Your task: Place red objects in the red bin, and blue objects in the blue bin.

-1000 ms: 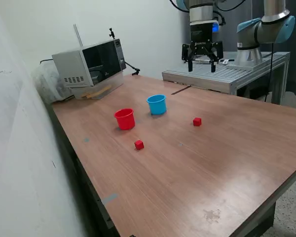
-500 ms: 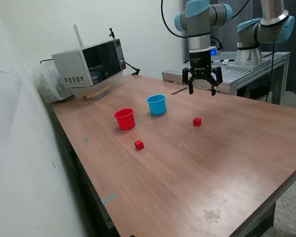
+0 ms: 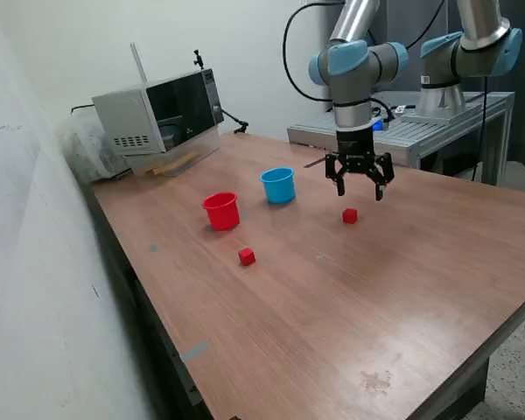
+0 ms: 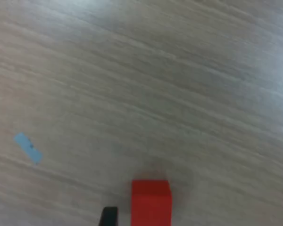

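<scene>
While two red cubes wait on the table (image 3: 402, 289), the arm (image 3: 354, 79) hangs its gripper (image 3: 360, 185) with fingers spread wide just above the far cube (image 3: 350, 215), apparently lined up to straddle it for a pick. Toward the exterior view's left, the red cup (image 3: 220, 211) and blue cup (image 3: 278, 185) stand upright, side by side, mouths up to receive. The second cube (image 3: 247, 256) lies near the red cup. No blue cubes are visible.

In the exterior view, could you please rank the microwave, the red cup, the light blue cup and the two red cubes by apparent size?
1. microwave
2. red cup and light blue cup, alike
3. two red cubes, alike
</scene>
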Robot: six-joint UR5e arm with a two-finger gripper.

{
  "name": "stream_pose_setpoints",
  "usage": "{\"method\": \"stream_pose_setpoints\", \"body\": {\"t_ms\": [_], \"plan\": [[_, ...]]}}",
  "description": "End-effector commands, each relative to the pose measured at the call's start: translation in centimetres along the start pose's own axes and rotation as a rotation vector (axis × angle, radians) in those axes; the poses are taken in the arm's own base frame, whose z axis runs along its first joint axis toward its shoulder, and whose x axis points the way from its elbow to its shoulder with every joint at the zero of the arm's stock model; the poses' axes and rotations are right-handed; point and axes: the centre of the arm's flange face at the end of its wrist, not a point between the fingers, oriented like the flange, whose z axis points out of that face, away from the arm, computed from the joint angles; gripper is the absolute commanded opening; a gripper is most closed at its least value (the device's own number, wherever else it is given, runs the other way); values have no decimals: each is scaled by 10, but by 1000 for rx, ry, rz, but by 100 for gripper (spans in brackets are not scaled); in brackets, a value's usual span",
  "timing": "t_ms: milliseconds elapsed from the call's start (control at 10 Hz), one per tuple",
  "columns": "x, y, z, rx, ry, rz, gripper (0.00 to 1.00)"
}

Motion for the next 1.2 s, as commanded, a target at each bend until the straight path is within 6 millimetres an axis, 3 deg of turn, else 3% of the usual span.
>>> {"method": "stream_pose_setpoints", "body": {"t_ms": [0,500,1100], "plan": [[-1,3,19,18,3,1,100],[-7,18,32,20,4,5,100],[-13,20,33,18,3,13,100]]}}
